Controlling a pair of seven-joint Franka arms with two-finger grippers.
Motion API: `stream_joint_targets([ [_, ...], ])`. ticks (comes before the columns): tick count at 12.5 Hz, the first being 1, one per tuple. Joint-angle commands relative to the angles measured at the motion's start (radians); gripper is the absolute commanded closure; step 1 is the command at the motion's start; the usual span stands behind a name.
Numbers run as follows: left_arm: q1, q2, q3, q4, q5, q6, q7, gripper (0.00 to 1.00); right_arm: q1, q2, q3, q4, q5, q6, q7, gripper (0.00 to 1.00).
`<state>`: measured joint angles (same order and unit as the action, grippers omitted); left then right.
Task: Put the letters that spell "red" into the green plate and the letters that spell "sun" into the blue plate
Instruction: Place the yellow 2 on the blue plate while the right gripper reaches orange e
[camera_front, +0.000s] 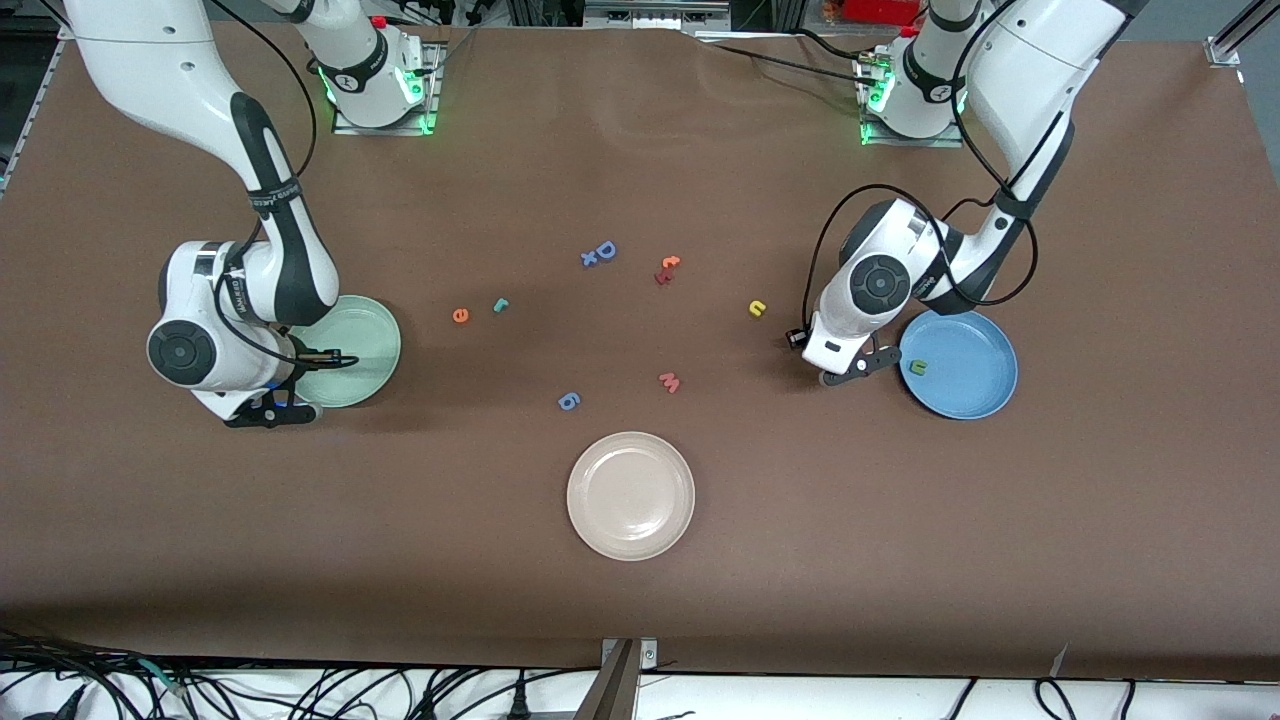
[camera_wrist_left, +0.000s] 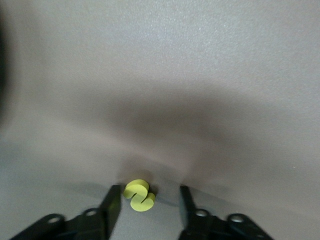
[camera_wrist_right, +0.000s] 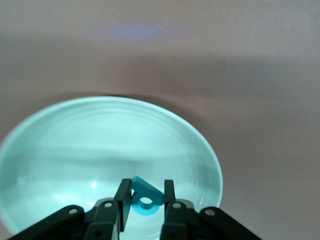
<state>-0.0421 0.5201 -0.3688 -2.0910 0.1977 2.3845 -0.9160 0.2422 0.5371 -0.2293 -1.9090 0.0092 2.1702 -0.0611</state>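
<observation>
Closing in on the yellow "s" (camera_wrist_left: 139, 195), the left hand (camera_wrist_left: 150, 207) sits low at the counter (camera_front: 640, 600), just beside the blue plate (camera_front: 975, 400); its fingers (camera_wrist_left: 112, 205) straddle the letter with a gap on each side, so apart and not yet clamped. In the front view this hand (camera_front: 848, 372) hides the "s". The right hand (camera_wrist_right: 145, 205) hangs over the green plate (camera_wrist_right: 60, 150) and is clamped on the teal "d" (camera_wrist_right: 146, 198), which stands on edge between the pads. A green "u" (camera_front: 918, 367) already lies in the blue plate; the yellow "n" (camera_front: 758, 308) lies on the counter nearer the middle than the left hand. Orange "e" (camera_front: 460, 315) and teal "r" (camera_front: 501, 305) lie side by side between the green plate and the counter's middle. Distractors: blue "D" (camera_front: 600, 252), red and orange pair (camera_front: 667, 269), pink "w" (camera_front: 669, 382), blue "6" piece (camera_front: 568, 401), cream-white plate (camera_front: 630, 495). Handling judgement: the letters look like thin foam, very light, soft enough to squash, probably grippy not slick; they lie flat, so the fingers must reach right down to the counter and pinch across the narrow width of the body. The "s" curves give little flat face, so a grip across its middle looks safest; off centre it may twist or pop out. A light squeeze should do, and release may need a pause as foam can cling.
</observation>
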Motion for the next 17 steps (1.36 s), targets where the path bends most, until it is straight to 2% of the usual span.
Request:
stream_joint_targets([
  [1,0.005,-0.023,-0.001,-0.029,0.009,-0.005,-0.02,0.79,-0.012,-0.019,-0.004,-0.055,0.012,0.04,-0.037,0.82],
  [3,0.002,-0.026,-0.002,-0.021,0.009,-0.011,-0.024,0.82,-0.015,-0.019,-0.004,-0.056,0.012,0.034,-0.049,0.78],
  [4,0.002,-0.04,-0.002,-0.02,0.011,-0.013,-0.024,0.82,-0.018,-0.019,-0.004,-0.056,0.012,0.034,-0.049,0.64],
  [5,0.004,-0.06,-0.002,-0.018,0.011,-0.034,-0.024,0.82,-0.018,-0.019,-0.004,-0.056,0.012,0.033,-0.049,0.45],
  [6,-0.002,-0.081,-0.004,-0.006,0.011,-0.085,-0.017,0.81,-0.018,-0.02,-0.004,-0.053,0.014,0.034,-0.045,0.19],
  [7,-0.004,-0.106,-0.005,0.017,0.012,-0.144,-0.008,0.82,-0.017,-0.032,-0.002,-0.05,0.014,0.031,-0.033,0.1],
  [9,0.005,-0.137,-0.005,0.048,0.016,-0.233,0.06,0.82,-0.012,-0.06,0.024,-0.035,0.015,-0.007,0.045,0.1],
  [11,0.031,-0.146,0.001,0.054,0.014,-0.266,0.182,0.82,-0.012,-0.098,0.076,-0.03,0.015,-0.042,0.166,0.1],
  [15,0.203,-0.14,0.001,0.046,0.019,-0.294,0.552,0.8,-0.012,-0.12,0.195,-0.036,0.015,-0.056,0.381,0.11],
  [17,0.244,-0.111,0.002,0.04,0.019,-0.292,0.64,0.79,-0.012,-0.117,0.254,-0.05,0.015,-0.05,0.495,0.12],
])
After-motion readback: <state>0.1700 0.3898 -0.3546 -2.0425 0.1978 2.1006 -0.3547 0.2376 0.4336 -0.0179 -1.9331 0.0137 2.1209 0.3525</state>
